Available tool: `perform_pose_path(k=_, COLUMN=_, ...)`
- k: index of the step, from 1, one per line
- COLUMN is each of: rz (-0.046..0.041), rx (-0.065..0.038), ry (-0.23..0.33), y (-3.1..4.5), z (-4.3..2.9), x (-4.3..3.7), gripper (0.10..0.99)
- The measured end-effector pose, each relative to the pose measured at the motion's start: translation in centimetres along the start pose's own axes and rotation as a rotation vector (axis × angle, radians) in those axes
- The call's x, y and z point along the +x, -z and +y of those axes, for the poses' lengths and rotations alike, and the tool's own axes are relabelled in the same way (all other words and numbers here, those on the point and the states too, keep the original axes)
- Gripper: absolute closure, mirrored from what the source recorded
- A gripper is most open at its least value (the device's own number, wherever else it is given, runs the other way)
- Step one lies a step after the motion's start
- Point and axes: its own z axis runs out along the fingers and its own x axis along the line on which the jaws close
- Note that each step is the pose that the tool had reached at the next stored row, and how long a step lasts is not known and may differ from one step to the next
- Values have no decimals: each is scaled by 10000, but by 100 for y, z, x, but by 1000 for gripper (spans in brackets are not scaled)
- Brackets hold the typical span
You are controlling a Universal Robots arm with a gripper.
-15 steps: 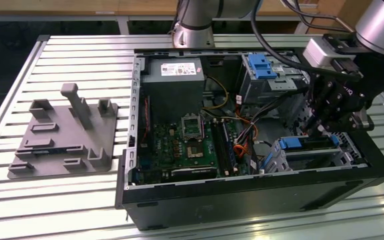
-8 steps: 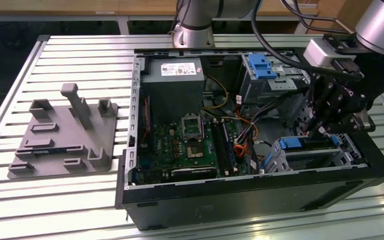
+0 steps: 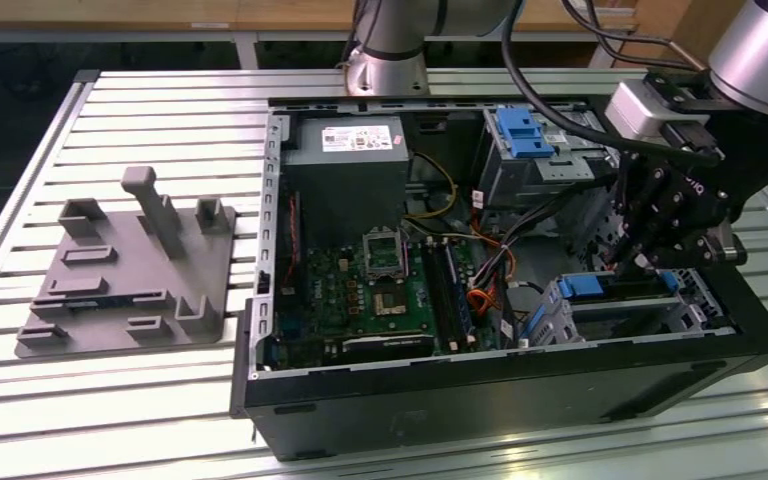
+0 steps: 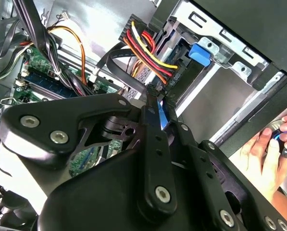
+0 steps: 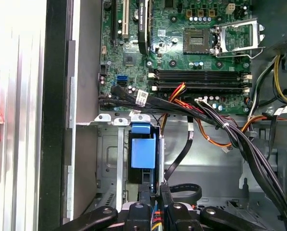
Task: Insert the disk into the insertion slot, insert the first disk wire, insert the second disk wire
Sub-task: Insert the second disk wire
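Observation:
The disk (image 3: 611, 292), in its bright blue carrier, lies inside the insertion slot (image 3: 698, 305) at the case's corner on the exterior view's right. Its blue tab (image 5: 143, 151) is just ahead of my fingers in the first wrist view. My gripper (image 3: 632, 268) hangs right over the disk's end. In both wrist views the gripper (image 4: 155, 92) (image 5: 154, 186) is shut on a small black connector. A bundle of red, yellow and orange wires (image 4: 150, 50) and a flat black cable (image 5: 180, 156) both run to that spot. I cannot tell which wire the connector belongs to.
A taller grey cage with a blue clip (image 3: 524, 135) stands behind the slot. The motherboard (image 3: 384, 290) and power supply (image 3: 347, 140) take up the case's left half. Loose cables (image 5: 239, 139) cross beside the slot. A person's hand (image 4: 268, 149) rests outside the case wall. A grey fixture (image 3: 131, 270) sits on the table.

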Motion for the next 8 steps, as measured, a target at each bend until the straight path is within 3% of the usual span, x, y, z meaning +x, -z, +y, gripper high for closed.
perform_pose_path(k=5, rz=-2, rx=1, ry=0, y=-1, z=0, x=1, gripper=886)
perform_pose_path(k=8, rz=-72, rx=12, ry=2, y=-4, z=0, x=1, gripper=886)
